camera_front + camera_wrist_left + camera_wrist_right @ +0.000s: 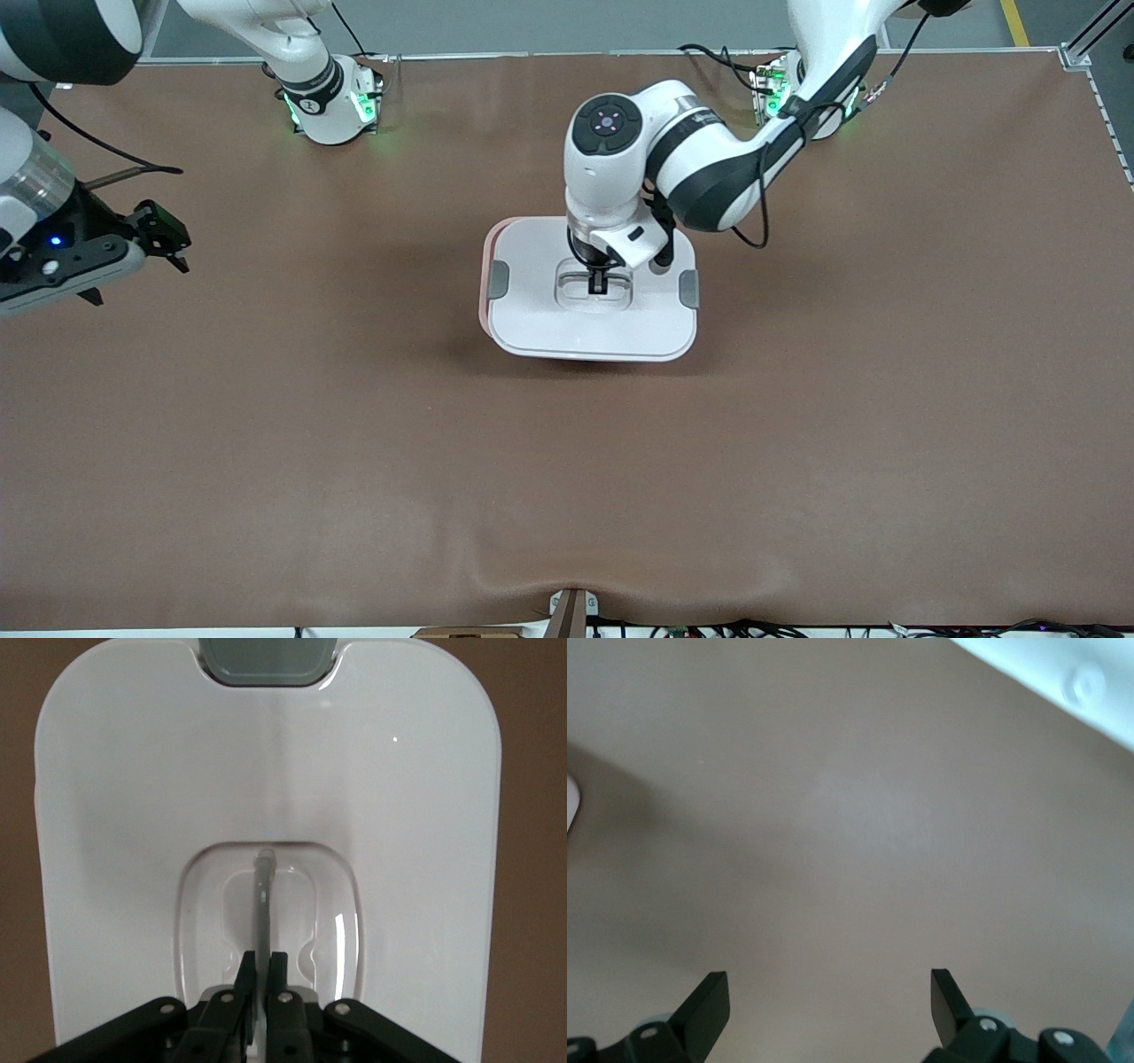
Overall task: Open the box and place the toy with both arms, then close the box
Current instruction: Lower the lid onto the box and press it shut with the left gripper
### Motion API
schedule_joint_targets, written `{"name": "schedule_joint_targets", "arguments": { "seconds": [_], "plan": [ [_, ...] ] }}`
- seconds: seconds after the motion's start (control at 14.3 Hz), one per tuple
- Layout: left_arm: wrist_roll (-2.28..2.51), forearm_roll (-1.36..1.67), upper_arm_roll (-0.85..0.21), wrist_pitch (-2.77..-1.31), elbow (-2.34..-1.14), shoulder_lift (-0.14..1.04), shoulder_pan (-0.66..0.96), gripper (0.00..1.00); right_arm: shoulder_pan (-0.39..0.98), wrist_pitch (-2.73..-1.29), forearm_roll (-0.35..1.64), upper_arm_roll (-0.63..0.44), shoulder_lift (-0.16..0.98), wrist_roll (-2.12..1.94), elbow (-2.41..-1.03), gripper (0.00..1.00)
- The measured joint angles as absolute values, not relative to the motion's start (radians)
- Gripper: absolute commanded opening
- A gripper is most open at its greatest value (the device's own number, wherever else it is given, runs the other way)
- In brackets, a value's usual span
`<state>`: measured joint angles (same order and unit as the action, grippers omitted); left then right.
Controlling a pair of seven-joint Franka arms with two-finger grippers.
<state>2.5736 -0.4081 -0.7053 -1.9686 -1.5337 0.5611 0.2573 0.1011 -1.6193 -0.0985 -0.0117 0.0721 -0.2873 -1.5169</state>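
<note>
- My left jaws are clenching the thin grey handle in the lid's sunken middle, at the frame's centre.
- The handle is running lengthwise straight out from between my fingertips; I judge setting the lid down onto the box is next.
- The box is sitting mid-counter under that lid, a pink edge peeking out.
- My right jaws are waiting spread wide and empty at the upper left of the frame, over bare counter.
- No toy is showing; nothing is crowding the box.
</note>
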Motion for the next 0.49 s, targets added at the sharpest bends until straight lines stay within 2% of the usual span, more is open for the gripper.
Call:
{"name": "schedule_joint_targets", "arguments": {
  "seconds": [0.21, 0.49],
  "plan": [
    [2.652, -0.472, -0.705, -1.971, -1.534, 0.588, 0.295, 0.00, 0.089, -1.550, 0.072, -0.110, 0.068, -0.187, -1.530, 1.00],
    [2.677, -0.493, -0.704, -1.974, -1.534, 0.604, 0.310, 0.00, 0.080, -1.540, 0.039, -0.152, 0.065, -0.176, -1.533, 1.00]
  ]
}}
